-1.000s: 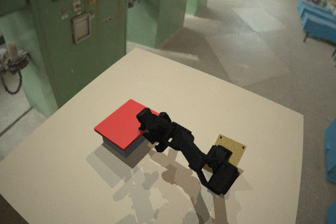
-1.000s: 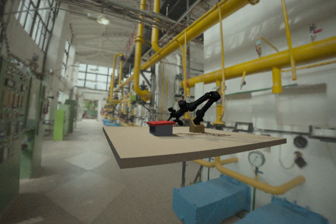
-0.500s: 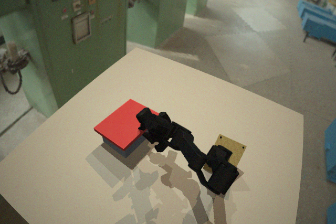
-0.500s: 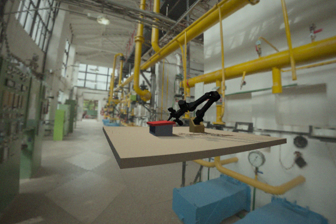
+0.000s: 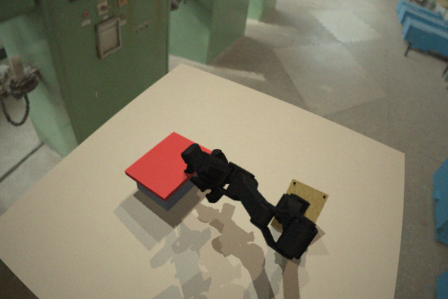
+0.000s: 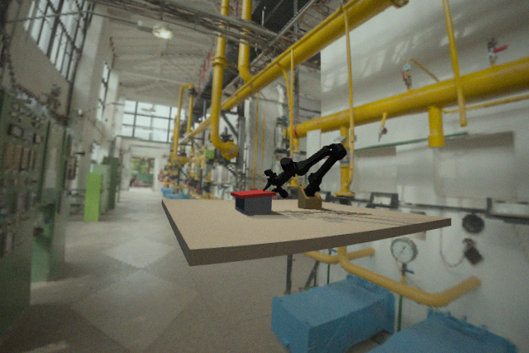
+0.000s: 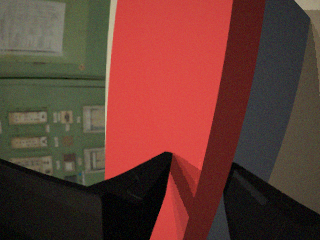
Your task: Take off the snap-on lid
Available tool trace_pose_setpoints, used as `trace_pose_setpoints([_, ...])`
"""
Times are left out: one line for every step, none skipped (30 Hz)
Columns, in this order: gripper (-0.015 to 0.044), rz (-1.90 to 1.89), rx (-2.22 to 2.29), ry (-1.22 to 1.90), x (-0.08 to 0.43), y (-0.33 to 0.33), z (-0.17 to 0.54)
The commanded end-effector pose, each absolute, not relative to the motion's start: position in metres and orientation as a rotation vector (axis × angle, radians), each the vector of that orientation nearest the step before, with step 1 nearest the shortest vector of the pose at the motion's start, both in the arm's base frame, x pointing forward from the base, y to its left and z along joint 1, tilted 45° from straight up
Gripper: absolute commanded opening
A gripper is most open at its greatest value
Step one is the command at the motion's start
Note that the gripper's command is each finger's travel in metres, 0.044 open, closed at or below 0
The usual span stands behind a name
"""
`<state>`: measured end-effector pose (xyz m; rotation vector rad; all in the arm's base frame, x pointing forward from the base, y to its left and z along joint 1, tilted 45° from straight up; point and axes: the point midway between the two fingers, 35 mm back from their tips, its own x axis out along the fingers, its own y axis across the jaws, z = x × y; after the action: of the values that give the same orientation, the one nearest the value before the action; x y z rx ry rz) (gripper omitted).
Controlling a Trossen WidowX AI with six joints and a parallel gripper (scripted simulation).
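Observation:
The red lid (image 5: 157, 167) (image 6: 253, 193) (image 7: 170, 75) lies right side up on top of the blue-grey storage box (image 5: 171, 204) (image 6: 258, 205) (image 7: 267, 85). It overhangs the box's walls, and I see no clear gap between them. The box stands on the table (image 5: 253, 125) (image 6: 221, 229). My gripper (image 5: 188, 174) (image 6: 269, 190) (image 7: 198, 166) is shut on the lid's edge on the side facing the arm base. One finger is on the lid's top face and the other is under its rim. The far walls of the box and the lid's underside are hidden.
The arm reaches over the table from a tan base block (image 5: 316, 199) (image 6: 308, 202) to the right of the box. Green cabinets (image 5: 134, 82) stand beyond the table's left edge in the top view.

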<state>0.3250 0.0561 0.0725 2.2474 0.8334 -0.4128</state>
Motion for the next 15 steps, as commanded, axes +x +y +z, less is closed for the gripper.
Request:
trace_pose_setpoints([0.0, -0.413, 2.248, 0.832, 0.3255, 0.0561, 0.0725])
trace_pose_setpoints([0.0, -0.413, 2.248, 0.832, 0.3256, 0.0561, 0.0725])
trace_pose_setpoints([0.0, -0.413, 2.248, 0.832, 0.3256, 0.0561, 0.0725])
trace_pose_setpoints([0.0, -0.413, 2.248, 0.832, 0.3258, 0.0561, 0.0725])
trace_pose_setpoints([0.0, -0.413, 2.247, 0.834, 0.3253, 0.0557, 0.0731])
trace_pose_setpoints([0.0, -0.413, 2.247, 0.835, 0.3254, 0.0548, 0.074])
trace_pose_setpoints([0.0, -0.414, 2.247, 0.835, 0.3255, 0.0539, 0.0749])
trace_pose_setpoints([0.0, -0.414, 2.247, 0.835, 0.3256, 0.0529, 0.0759])
trace_pose_setpoints([0.0, -0.414, 2.247, 0.835, 0.3258, 0.052, 0.0768])
trace_pose_setpoints([0.0, -0.414, 2.247, 0.835, 0.326, 0.0511, 0.0777])
trace_pose_setpoints([0.0, -0.414, 2.247, 0.835, 0.3262, 0.0501, 0.0786])
trace_pose_setpoints([0.0, -0.414, 2.247, 0.835, 0.3264, 0.0492, 0.0795])
trace_pose_setpoints([0.0, -0.414, 2.247, 0.835, 0.3266, 0.0483, 0.0804])
trace_pose_setpoints([0.0, -0.414, 2.247, 0.835, 0.3269, 0.0473, 0.0813])
trace_pose_setpoints([0.0, -0.414, 2.246, 0.835, 0.3272, 0.0464, 0.0822])
